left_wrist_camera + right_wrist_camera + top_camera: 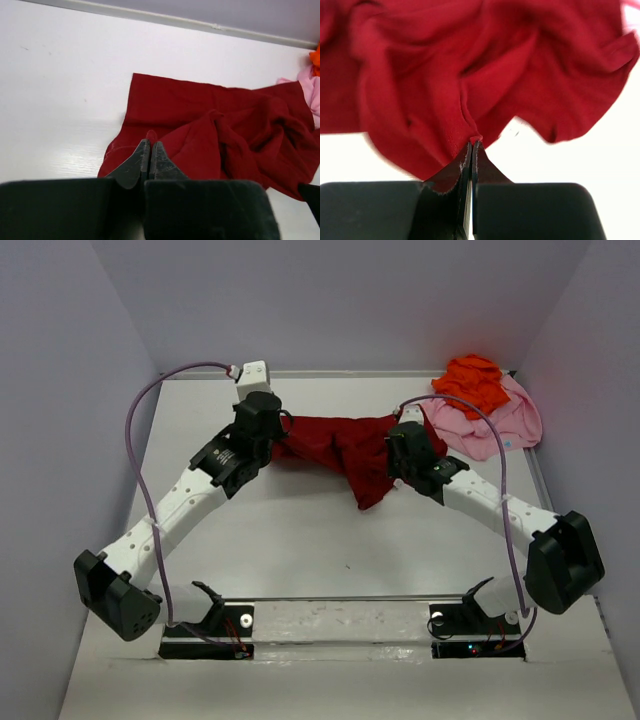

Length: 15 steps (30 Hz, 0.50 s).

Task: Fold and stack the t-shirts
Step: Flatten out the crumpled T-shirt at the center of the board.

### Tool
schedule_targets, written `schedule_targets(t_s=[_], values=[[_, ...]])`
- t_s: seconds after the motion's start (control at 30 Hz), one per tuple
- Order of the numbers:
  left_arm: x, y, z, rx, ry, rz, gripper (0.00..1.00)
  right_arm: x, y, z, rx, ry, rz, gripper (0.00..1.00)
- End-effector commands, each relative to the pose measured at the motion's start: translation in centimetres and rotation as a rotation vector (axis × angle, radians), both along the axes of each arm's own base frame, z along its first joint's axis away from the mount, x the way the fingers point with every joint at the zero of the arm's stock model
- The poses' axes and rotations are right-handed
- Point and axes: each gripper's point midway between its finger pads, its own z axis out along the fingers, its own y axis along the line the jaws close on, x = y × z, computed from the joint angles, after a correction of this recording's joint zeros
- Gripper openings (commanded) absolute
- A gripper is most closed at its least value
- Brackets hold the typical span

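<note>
The left gripper (150, 146) and right gripper (472, 145) each pinch an edge of the limp, light dark red cloth t-shirt (335, 452), crumpled mid-table and probably best held at its hems, with the bright orange t-shirt (474, 380) and light pink t-shirt (495, 428) heaped far right.

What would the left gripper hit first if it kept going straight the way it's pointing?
The dark red t-shirt. The left gripper is shut on its near edge, so going straight on would push into that cloth, probably its raised fold; depth is unclear.
</note>
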Motion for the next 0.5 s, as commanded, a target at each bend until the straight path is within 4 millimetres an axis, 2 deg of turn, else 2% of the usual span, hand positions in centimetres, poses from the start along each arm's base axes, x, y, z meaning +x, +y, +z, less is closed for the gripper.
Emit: schedule_targets(t_s=[0.0, 0.03, 0.17, 0.37, 0.4, 0.47], values=[[-1.3, 4.3, 3.0, 0.124, -0.053, 0.102, 0.0, 0.7, -1.4, 4.2, 0.032, -0.145, -0.092, 0.0], [-1.7, 5.5, 3.8, 0.137, -0.07, 0.139, 0.0, 0.7, -1.6, 4.8, 0.037, -0.159, -0.096, 0.0], [-2.6, 8.2, 5.5, 0.141, -0.105, 0.193, 0.0, 0.6, -3.0, 6.3, 0.023, -0.204, -0.159, 0.0], [-3.0, 11.4, 4.9, 0.143, -0.106, 0.243, 0.0, 0.9, -3.7, 8.8, 0.026, -0.249, -0.184, 0.0], [-2.9, 11.4, 4.5, 0.143, -0.101, 0.237, 0.0, 1.3, -3.6, 10.0, 0.034, -0.268, -0.185, 0.0], [-3.0, 12.2, 4.3, 0.15, -0.099, 0.248, 0.0, 1.7, -4.1, 10.8, 0.015, -0.278, -0.199, 0.0]])
